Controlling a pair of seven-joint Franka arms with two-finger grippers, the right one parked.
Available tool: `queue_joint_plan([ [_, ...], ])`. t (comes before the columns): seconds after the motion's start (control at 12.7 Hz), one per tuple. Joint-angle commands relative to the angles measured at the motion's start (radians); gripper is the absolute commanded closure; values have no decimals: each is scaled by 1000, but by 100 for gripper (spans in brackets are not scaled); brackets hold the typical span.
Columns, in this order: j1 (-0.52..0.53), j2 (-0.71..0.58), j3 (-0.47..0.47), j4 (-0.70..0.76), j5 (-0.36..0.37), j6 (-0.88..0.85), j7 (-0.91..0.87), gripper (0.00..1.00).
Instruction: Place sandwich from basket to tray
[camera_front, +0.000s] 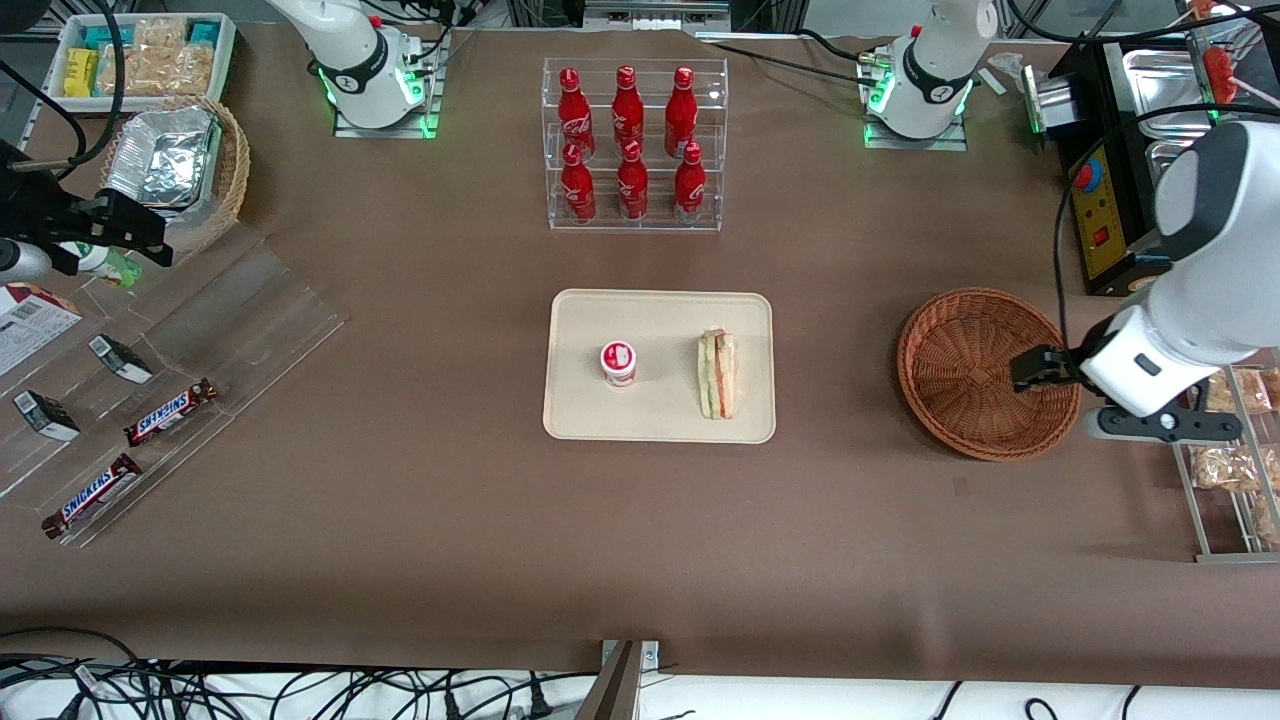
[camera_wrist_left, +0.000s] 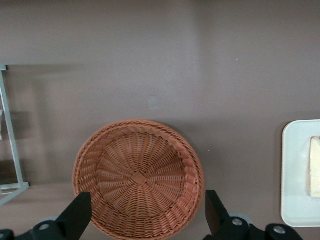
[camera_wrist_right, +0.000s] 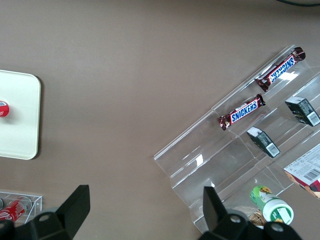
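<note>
Triangle sandwich (camera_front: 717, 374) on the flat cream tray (camera_front: 580, 400), at nine o'clock from the round brown wicker basket (camera_front: 960, 375), gripper (camera_front: 1035, 369) above it, jaws wide, holding nothing.

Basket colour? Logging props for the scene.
Reddish-brown woven wicker basket, clearest in the left wrist view; open claw above it.

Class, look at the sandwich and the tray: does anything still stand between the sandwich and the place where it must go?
No. The sandwich already lies on the tray, beside a small red-lidded cup. The tool hangs open over the empty basket.
</note>
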Motion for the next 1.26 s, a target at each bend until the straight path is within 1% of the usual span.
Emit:
queue_joint_plan([
  [0.0, 64, 67, -6, 90, -72, -59, 123, 0],
  [0.08, 69, 72, -5, 90, -80, -59, 135, 0],
  [0.16, 60, 79, -2, 90, -72, -57, 139, 0],
  [0.24, 34, 82, 21, 90, -75, -59, 155, 0],
  [0.32, -27, 78, 102, 93, -83, -66, 181, 0],
  [0.39, -102, 69, 209, 98, -110, -79, 204, 0],
  [0.55, -238, 64, 410, 116, -228, -83, 272, 0],
  [0.63, -310, 64, 502, 114, -262, -85, 287, 0],
  [0.71, -361, 64, 562, 114, -280, -86, 284, 0],
  [0.87, -421, 64, 625, 114, -291, -97, 289, 0],
  [0.95, -441, 64, 639, 114, -290, -97, 293, 0],
  [1.18, -445, 63, 640, 116, -287, -99, 298, 0],
])
